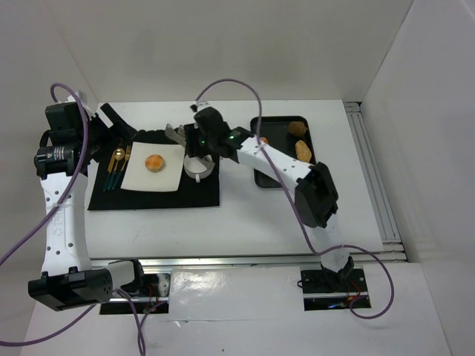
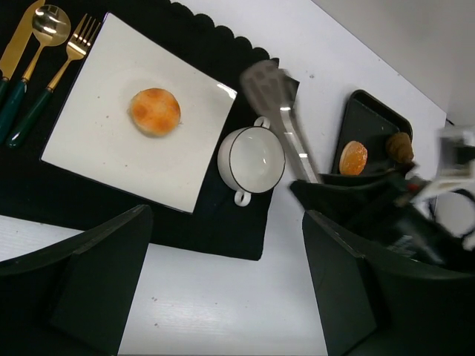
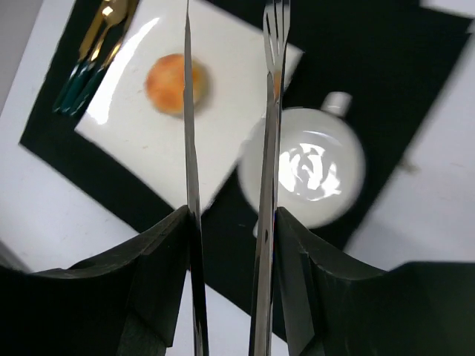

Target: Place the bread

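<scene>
Your right hand [image 3: 231, 222] had hold of the tongs [image 3: 189, 133], its fingers closed on the two arms only lightly. The blades stood partly apart with nothing between them. They hung over the far right corner of the white plate [image 1: 137, 176] and the rim of the cup [image 2: 252, 157].

Your left hand [image 2: 226, 215] stood wide open and held nothing, up at the far left of the black placemat [image 1: 200, 194].

One roll on the plate [image 1: 154, 162] sat near the plate's middle, flat and round, just left of the tong tips.

The next move, as I judged it, turned on the black tray [image 1: 280, 127]. It lay to the right of your right hand, back along that arm's own forearm, and well apart from the left hand. The right arm was plainly the nearer one.

An orange roll [image 2: 353, 157] sat at the tray's left end, closest to the tongs. It looked round, so it had no long axis to line up with. An oval piece [image 1: 303, 150] lay further right, its long axis running roughly away from you, and a darker piece [image 1: 298, 127] lay beyond it.

To reach the tray you would likely have needed to swing right and clear the cup.
</scene>
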Available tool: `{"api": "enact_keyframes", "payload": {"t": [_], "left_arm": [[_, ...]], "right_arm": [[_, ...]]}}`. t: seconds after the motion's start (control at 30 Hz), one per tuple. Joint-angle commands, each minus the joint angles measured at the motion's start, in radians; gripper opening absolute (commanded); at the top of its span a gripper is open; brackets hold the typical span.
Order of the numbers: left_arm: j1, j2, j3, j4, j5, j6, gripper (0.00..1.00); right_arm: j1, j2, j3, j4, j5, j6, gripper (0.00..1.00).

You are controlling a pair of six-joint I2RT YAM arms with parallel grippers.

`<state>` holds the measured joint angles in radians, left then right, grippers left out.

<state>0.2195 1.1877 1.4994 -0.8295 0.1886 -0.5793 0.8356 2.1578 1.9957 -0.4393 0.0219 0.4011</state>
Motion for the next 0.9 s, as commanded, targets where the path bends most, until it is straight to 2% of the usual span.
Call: {"api": "enact_keyframes", "payload": {"t": [0.0, 0.17, 0.27, 0.43, 0.63, 0.87], "left_arm": [[0.006, -0.019, 0.039, 0.021, 0.017, 0.007, 0.95], [0.006, -0.01, 0.039, 0.021, 0.028, 0.007, 0.95], [0.006, -0.01, 0.028, 0.021, 0.037, 0.007, 0.95], [0.006, 0.0, 0.019, 0.039, 0.058, -0.002, 0.95], [0.006, 0.009, 0.01, 0.049, 0.068, -0.011, 0.94], [0.006, 0.009, 0.001, 0.049, 0.068, -0.011, 0.94]], "right_arm": [[-0.082, -0.211, -0.115, 0.086, 0.111, -0.018, 0.54], [-0.282, -0.426, -0.397, 0.051, 0.125, -0.007, 0.55], [-0.384, -0.499, -0.489, -0.011, 0.087, -0.007, 0.58], [-0.493, -0.523, -0.537, -0.104, 0.017, -0.039, 0.6], [-0.544, -0.523, -0.584, -0.085, -0.12, -0.062, 0.6], [-0.544, -0.458, -0.594, -0.087, -0.143, -0.062, 0.61]]}}
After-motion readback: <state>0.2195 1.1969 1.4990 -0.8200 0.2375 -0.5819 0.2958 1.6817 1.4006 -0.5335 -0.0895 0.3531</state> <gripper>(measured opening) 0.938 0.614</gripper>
